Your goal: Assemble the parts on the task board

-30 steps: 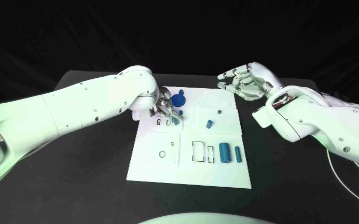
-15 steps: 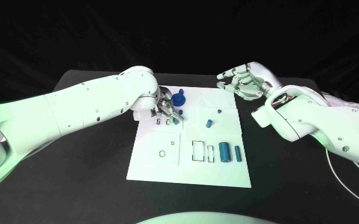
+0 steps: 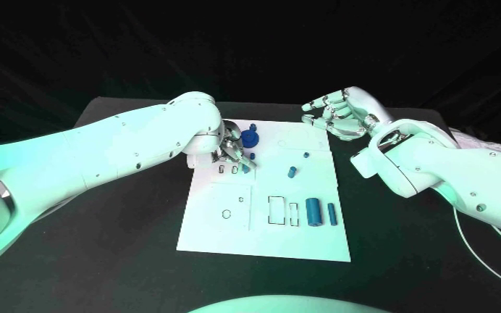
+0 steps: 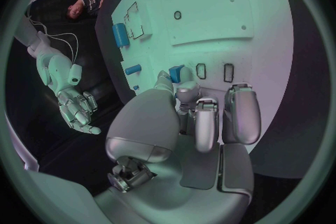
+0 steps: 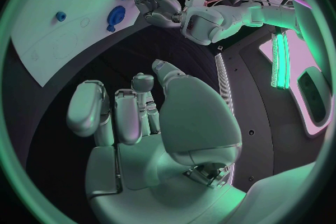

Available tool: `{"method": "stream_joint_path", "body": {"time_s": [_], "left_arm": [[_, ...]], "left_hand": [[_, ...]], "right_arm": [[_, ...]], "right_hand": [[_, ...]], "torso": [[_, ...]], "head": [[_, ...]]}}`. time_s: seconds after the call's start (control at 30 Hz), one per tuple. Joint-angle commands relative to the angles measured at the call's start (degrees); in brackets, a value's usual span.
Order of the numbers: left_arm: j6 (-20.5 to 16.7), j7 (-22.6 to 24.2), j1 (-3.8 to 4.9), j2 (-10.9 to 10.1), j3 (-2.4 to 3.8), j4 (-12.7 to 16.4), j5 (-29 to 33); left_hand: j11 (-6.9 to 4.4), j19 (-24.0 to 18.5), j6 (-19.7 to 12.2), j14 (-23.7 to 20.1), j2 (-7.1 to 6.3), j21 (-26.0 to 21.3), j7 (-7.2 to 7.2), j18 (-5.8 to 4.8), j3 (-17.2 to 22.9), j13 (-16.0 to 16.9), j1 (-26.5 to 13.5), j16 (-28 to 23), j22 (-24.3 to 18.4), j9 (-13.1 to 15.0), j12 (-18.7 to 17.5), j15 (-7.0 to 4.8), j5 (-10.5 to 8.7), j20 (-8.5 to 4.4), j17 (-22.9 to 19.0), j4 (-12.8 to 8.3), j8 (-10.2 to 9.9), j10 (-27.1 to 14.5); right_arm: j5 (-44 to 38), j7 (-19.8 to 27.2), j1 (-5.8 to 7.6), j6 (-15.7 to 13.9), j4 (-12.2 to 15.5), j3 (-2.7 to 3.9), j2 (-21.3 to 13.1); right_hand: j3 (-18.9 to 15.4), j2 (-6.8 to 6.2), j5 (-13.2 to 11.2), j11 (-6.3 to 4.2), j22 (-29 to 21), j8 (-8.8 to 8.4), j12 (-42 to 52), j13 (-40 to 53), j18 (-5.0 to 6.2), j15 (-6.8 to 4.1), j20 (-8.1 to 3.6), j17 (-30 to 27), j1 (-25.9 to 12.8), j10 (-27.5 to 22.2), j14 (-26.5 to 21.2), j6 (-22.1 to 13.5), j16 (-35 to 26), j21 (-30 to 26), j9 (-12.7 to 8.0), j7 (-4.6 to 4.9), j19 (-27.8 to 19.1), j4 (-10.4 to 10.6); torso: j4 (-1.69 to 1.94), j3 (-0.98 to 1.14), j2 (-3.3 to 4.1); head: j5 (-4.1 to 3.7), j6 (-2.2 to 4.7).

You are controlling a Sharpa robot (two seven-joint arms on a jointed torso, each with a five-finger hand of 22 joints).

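Observation:
The white task board lies in the middle of the black table. My left hand is low over the board's far left part and pinches a small blue part between thumb and a finger, right beside two small slots. A round blue part sits just beyond that hand. My right hand hovers above the board's far right corner, fingers apart and holding nothing. On the board lie a short blue cylinder and two longer blue cylinders near its right side.
Outlined rectangular recesses and an oval hole mark the board's near half. A small blue peg stands right of centre. Bare black table surrounds the board. A thin white cable runs past my right arm.

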Motion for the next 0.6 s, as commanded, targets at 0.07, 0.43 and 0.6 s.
{"method": "stream_joint_path", "body": {"time_s": [0.07,0.43,0.6], "left_arm": [[-0.09,-0.10,-0.02,0.11,0.01,-0.06,0.22],[-0.06,0.14,-0.02,-0.13,0.01,0.18,1.36],[-1.30,0.51,-0.02,-0.64,0.01,0.62,2.59]], "left_hand": [[-0.72,0.23,-0.80,6.01,1.38,0.12,-0.45,-1.02,3.88,0.09,4.09,0.17,0.43,0.12,-0.11,-0.84,0.17,-0.35,15.09,-1.87,-0.13,-0.37],[0.58,-0.01,-2.08,6.01,-6.94,-0.21,0.06,-1.01,31.21,-1.06,6.31,0.17,0.55,1.20,-2.79,-0.69,5.82,-0.02,15.09,-5.66,-1.03,-1.30],[0.00,0.12,-2.08,6.01,-12.92,-0.15,0.44,-1.01,46.45,-0.58,-1.50,0.17,1.03,3.67,-2.66,-0.35,5.68,0.03,15.09,-7.88,0.90,-0.26]], "right_arm": [[-0.48,-0.06,-0.09,0.92,-0.06,0.03,0.06],[-0.48,-0.27,-0.27,1.40,-0.17,0.03,0.06],[-0.53,-0.34,-0.38,1.55,-0.28,0.01,0.07]], "right_hand": [[-0.06,0.11,0.40,0.00,-0.07,0.32,-0.18,-0.05,0.72,0.20,-0.04,2.51,0.58,0.05,3.06,0.28,-0.25,-0.36,-0.03,0.22,-0.15,-0.20],[-0.06,0.11,0.40,0.00,-0.07,0.32,-0.18,-0.05,0.72,0.20,-0.04,2.51,0.58,0.05,3.06,0.28,-0.25,-0.36,-0.03,0.22,-0.15,-0.20],[-0.08,0.13,0.42,0.00,-0.20,0.34,-0.27,-0.12,0.74,0.20,-0.04,2.45,0.56,0.01,3.05,0.31,-0.33,-0.45,-0.02,0.22,-0.20,-0.19]], "torso": [[-0.01,-0.02,-0.01],[0.02,0.04,-0.04],[0.12,0.06,-0.11]], "head": [[-0.05,-0.05],[0.13,-0.03],[0.30,-0.05]]}}
